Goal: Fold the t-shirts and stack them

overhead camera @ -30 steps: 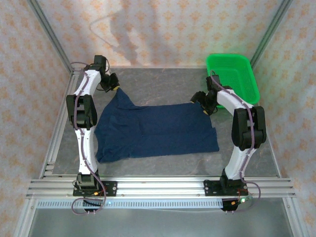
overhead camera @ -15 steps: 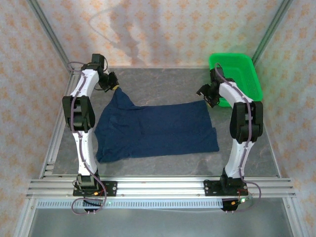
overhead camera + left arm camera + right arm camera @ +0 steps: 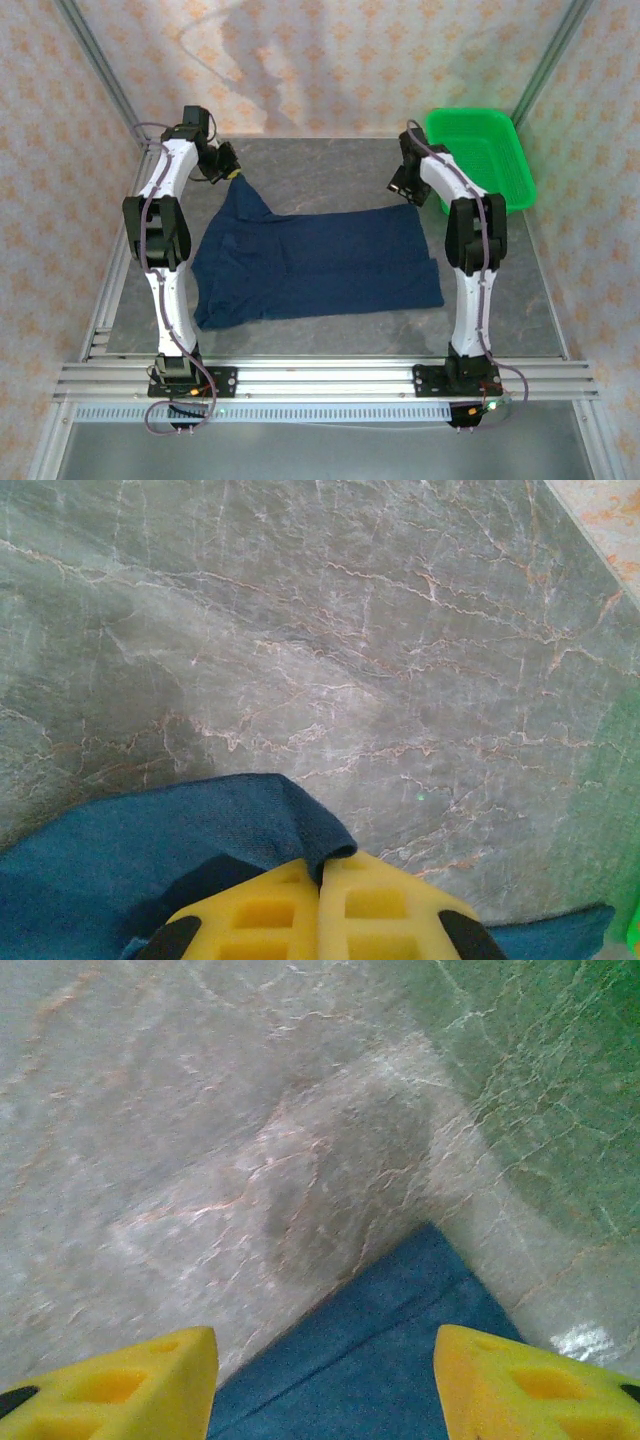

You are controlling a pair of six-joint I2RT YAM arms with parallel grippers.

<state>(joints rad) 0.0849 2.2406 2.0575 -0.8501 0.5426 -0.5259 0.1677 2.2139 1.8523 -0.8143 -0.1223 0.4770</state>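
The dark navy t-shirt [image 3: 315, 262] lies spread on the grey table, its print patch hidden. At the shirt's far left corner my left gripper [image 3: 234, 176] is shut on the cloth; in the left wrist view the yellow pads [image 3: 270, 910] pinch a fold of the t-shirt [image 3: 150, 850] where they meet [image 3: 322, 865]. My right gripper [image 3: 400, 186] hovers open just beyond the far right corner. In the right wrist view its yellow fingers [image 3: 130, 1380] stand wide apart above that t-shirt corner [image 3: 400, 1350], with nothing between them.
A bright green mesh basket [image 3: 484, 160] stands at the back right, close to the right arm. Metal frame rails [image 3: 320, 380] run along the near edge and up both sides. Bare table [image 3: 320, 170] lies behind the shirt.
My right gripper has moved back to the shirt's far right corner and begun to close, and the corner now lies flat. The left gripper has barely moved.
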